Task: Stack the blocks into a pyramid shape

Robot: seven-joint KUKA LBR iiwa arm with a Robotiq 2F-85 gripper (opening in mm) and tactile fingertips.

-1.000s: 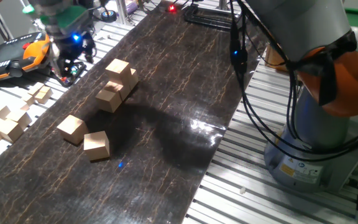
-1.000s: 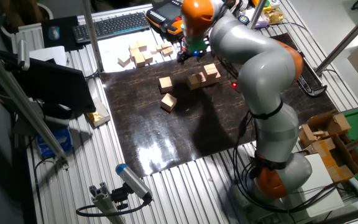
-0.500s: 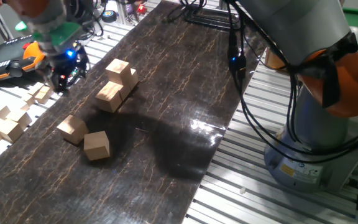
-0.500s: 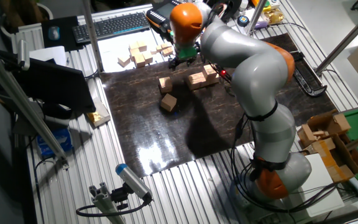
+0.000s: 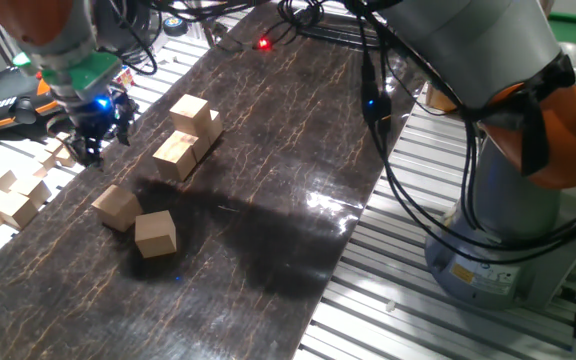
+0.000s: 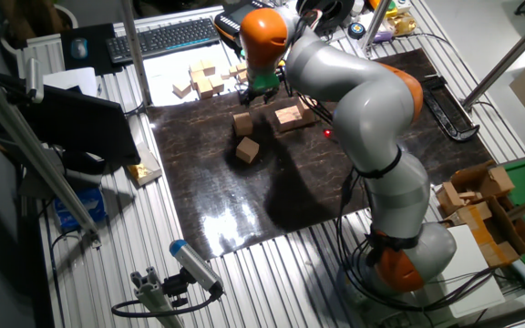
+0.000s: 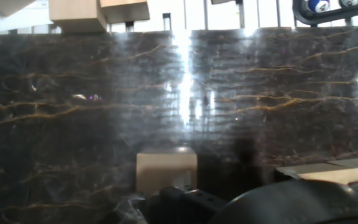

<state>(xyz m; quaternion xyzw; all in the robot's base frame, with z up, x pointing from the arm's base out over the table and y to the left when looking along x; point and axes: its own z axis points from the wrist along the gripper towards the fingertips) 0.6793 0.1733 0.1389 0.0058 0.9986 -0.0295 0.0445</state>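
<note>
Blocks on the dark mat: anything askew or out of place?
Nothing damaged. The cluster sits unevenly, one block riding on others. Two loose blocks lie apart from it, turned at different angles. The gripper hangs near the mat's edge, holding no block.

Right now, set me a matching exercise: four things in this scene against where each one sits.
Things:
A end effector
B two loose blocks
C bunched blocks
D keyboard

Places:
1 off the dark mat entirely
2 above the mat's edge, beside the small pale pieces
3 grouped together mid-mat
4 near each other on the mat, apart from the group

Pairs: A-2, B-4, C-3, D-1
</note>
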